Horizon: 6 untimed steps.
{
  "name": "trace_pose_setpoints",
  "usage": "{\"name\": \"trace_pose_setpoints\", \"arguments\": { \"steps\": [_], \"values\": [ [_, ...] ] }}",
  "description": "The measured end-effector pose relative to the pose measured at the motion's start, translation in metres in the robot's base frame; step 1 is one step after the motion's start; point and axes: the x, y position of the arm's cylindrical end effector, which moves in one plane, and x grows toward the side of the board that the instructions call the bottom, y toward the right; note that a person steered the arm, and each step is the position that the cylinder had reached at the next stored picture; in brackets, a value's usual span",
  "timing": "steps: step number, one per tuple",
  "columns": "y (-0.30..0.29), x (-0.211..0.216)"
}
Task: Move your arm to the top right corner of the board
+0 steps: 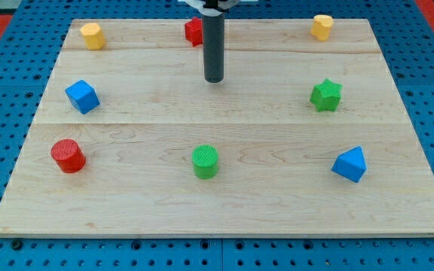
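Presently my tip [214, 79] is standing near the bench [224, 188] top middle, just right of the red block [193, 31]; no gripper is fitted. The top right corner [364, 26], beyond the yellow block [322, 26], is lying well rightward; travel appears hardly begun.

— What is carrying everything?
— A pale wooden board [224, 203] is lying on a blue pegboard [6, 113].
— What is sitting along the view's top?
— A yellow block [92, 35], a red block [194, 31] partly hidden, and another yellow block [322, 26].
— And lower down?
— A blue cube [82, 96] and a green star [326, 95] are resting mid-board; a red cylinder [68, 156], a green cylinder [206, 162] and a blue wedge-like block [350, 164] are sitting nearer the bottom.
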Motion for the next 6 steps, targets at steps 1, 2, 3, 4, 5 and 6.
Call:
{"name": "trace_pose_setpoints", "arguments": {
  "steps": [1,2,3,4,5,6],
  "values": [
    [0.000,0.000],
    [0.047,0.001],
    [0.099,0.001],
    [0.138,-0.009],
    [0.176,-0.037],
    [0.209,-0.082]
  ]
}}
